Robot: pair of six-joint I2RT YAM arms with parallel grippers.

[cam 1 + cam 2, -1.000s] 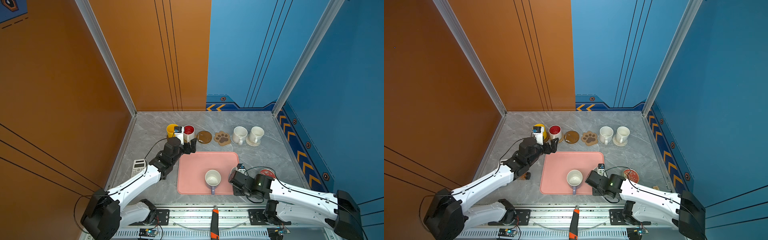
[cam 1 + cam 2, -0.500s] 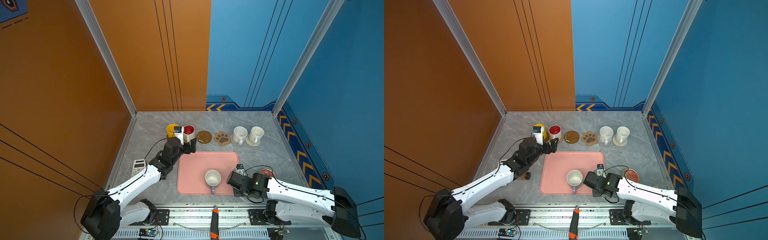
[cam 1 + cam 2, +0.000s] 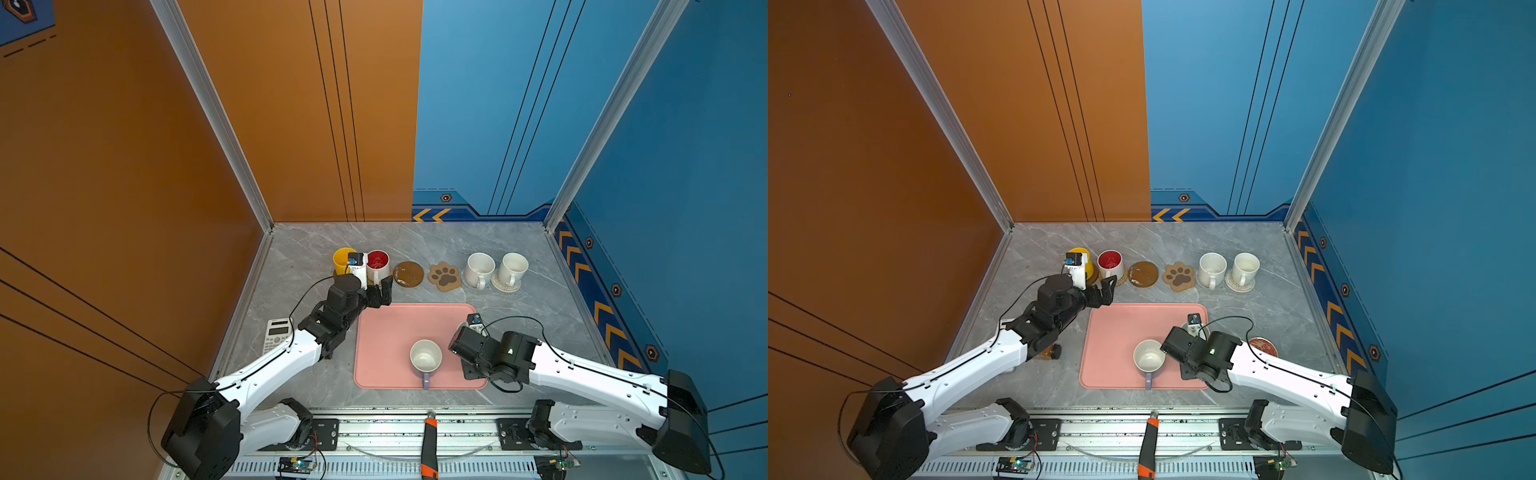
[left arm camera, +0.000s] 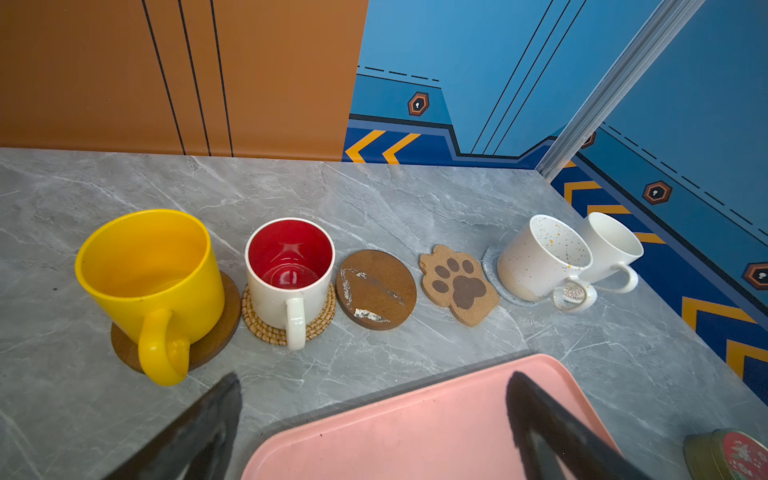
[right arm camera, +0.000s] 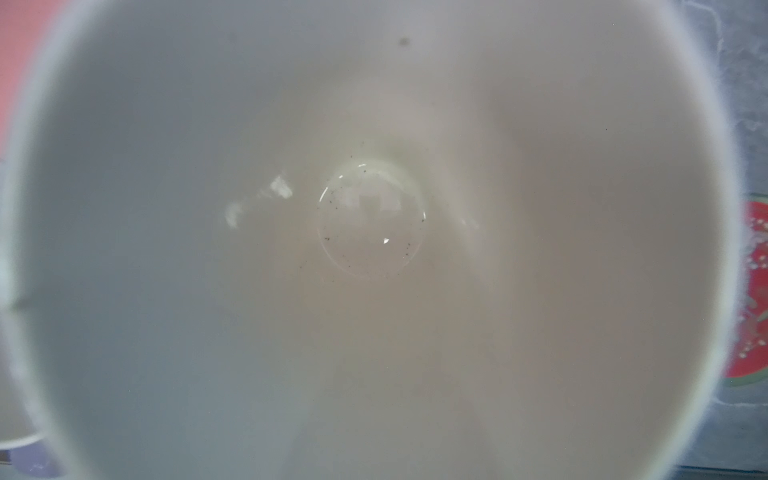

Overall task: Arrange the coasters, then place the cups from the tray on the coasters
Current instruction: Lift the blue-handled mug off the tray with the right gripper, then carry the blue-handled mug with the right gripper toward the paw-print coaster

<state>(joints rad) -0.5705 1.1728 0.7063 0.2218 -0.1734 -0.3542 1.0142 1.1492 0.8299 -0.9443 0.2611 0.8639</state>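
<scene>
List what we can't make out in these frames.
- Cup under the right wrist: the right wrist view shows only its blurred inside. In both top views the arm covers nearly all of it. Colour and handle unknown.
- Right end effector: fingers hidden in every view, so grip unconfirmed.
- Small brown thing: in a top view, mostly under the left forearm; unidentifiable.
- Red tin: cut off by the left wrist view's edge; lid pattern blurred.

Right end effector hidden; cup (image 5: 374, 257) blurred close-up.
</scene>
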